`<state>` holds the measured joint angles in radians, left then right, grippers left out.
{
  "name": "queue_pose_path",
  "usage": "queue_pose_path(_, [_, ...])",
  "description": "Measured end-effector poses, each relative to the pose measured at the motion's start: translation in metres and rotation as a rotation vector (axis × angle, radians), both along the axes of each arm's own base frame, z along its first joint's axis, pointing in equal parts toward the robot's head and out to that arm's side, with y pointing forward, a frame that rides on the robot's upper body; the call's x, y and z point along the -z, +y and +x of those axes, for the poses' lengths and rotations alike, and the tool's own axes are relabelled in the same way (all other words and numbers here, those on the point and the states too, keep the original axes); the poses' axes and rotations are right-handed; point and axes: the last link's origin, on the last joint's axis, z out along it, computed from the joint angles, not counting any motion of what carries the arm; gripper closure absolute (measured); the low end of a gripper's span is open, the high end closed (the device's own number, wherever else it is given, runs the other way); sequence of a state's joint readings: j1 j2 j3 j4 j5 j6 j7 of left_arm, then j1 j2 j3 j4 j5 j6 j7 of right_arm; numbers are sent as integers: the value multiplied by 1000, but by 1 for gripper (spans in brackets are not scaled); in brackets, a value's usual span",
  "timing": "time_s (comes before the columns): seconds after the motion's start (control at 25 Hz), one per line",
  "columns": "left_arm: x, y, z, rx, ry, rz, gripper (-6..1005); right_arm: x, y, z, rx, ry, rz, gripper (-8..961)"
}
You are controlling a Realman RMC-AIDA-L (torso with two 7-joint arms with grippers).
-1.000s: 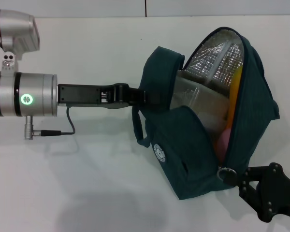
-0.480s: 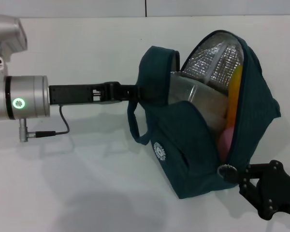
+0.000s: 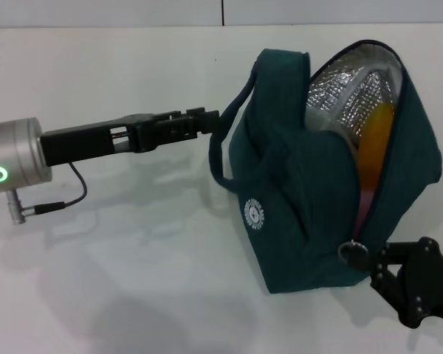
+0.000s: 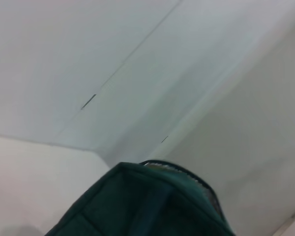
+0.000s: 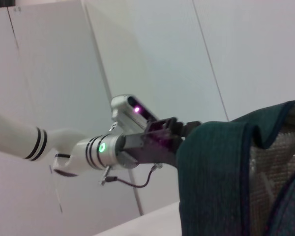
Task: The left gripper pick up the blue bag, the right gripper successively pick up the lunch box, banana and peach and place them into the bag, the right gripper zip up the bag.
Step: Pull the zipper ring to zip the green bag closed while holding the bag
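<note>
bag (image 3: pixel 310 214) blocks right, table (image 3: pixel 118 280) open left

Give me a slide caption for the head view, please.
Left pincer lets go of the bag's strap while the right pincer grips the zipper pull, banana showing inside.

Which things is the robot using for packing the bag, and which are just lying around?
Part of the job: blue bag, banana and peach inside it, zip pull, left gripper letting go of the bag's strap, right gripper at the zip.

Just there: white table, cable.
</note>
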<state>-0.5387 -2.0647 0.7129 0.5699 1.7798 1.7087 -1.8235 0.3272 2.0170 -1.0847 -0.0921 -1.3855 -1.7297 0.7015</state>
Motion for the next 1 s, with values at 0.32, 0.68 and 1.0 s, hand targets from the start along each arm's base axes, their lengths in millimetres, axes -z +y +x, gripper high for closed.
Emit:
queue_pose_path(0.32, [-9, -11, -2, 69, -55, 88, 221, -6, 3, -2, -10, 26, 55, 944])
queue_pose_path(0.68, [-6, -14, -4, 68, -57, 99, 114, -5, 15, -5, -28, -10, 50, 944])
queue_pose_path(1.0, [7, -23, -5, 122, 6, 18, 113, -1, 26, -9, -29, -30, 17, 944])
